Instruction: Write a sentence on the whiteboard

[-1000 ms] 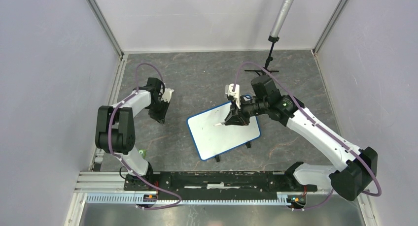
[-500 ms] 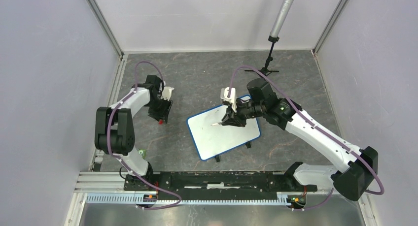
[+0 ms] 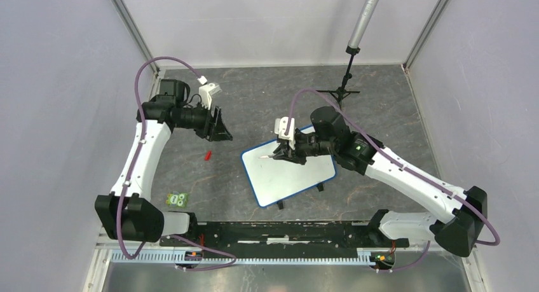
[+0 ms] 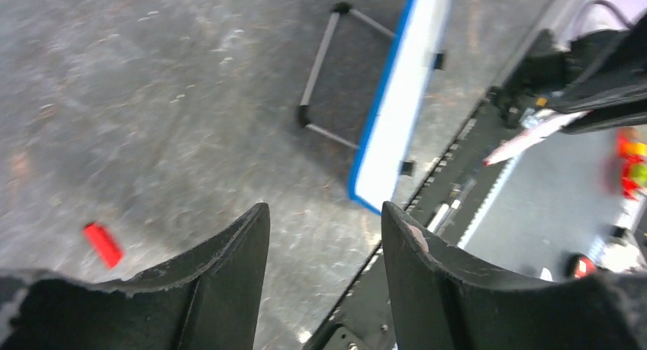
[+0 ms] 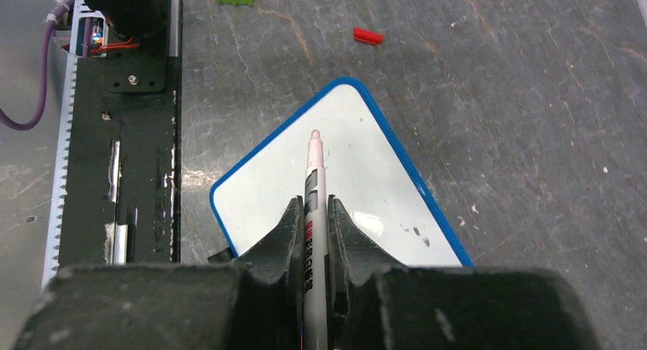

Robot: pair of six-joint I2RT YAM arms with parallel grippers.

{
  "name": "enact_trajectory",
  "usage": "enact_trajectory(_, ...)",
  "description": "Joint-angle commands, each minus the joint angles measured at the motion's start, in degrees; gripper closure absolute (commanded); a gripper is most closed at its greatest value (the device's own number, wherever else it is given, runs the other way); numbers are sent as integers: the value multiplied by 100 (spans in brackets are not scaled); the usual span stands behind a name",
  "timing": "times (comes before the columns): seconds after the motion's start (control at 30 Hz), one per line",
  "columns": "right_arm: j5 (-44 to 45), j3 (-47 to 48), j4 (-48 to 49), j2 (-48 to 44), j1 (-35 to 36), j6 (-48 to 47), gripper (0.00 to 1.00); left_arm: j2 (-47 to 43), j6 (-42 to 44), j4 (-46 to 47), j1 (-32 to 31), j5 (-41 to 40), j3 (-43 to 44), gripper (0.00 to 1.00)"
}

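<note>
Clamping a marker (image 5: pixel 313 178), right end effector (image 5: pixel 314 207) over far-left corner of whiteboard (image 5: pixel 365 184)

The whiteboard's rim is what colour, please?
The whiteboard's rim is blue, clearest in the right wrist view.

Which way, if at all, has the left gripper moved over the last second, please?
Yes. The left gripper has moved up the top view and slightly toward the whiteboard, leaving the red cap behind.

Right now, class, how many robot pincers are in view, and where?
2. The left pincer hangs open above the grey table, left of the blue-rimmed white rectangular whiteboard. The right pincer, shut on a white marker pen, is over that board's far-left edge.
</note>
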Motion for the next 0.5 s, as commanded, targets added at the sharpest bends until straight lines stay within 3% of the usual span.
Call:
enact_trajectory(0.0, 545, 39, 455, 138, 402, 7, 100, -104, -122, 73, 1, 1469, -383, 39)
enact_trajectory(0.23, 1496, -131, 651, 265, 959, -203, 100, -168, -435, 747, -120, 1501, -1072, 41)
enact_trajectory(0.47, 1943, -160, 805, 455, 1113, -222, 100, 90, -459, 879, -508, 1323, -1154, 44)
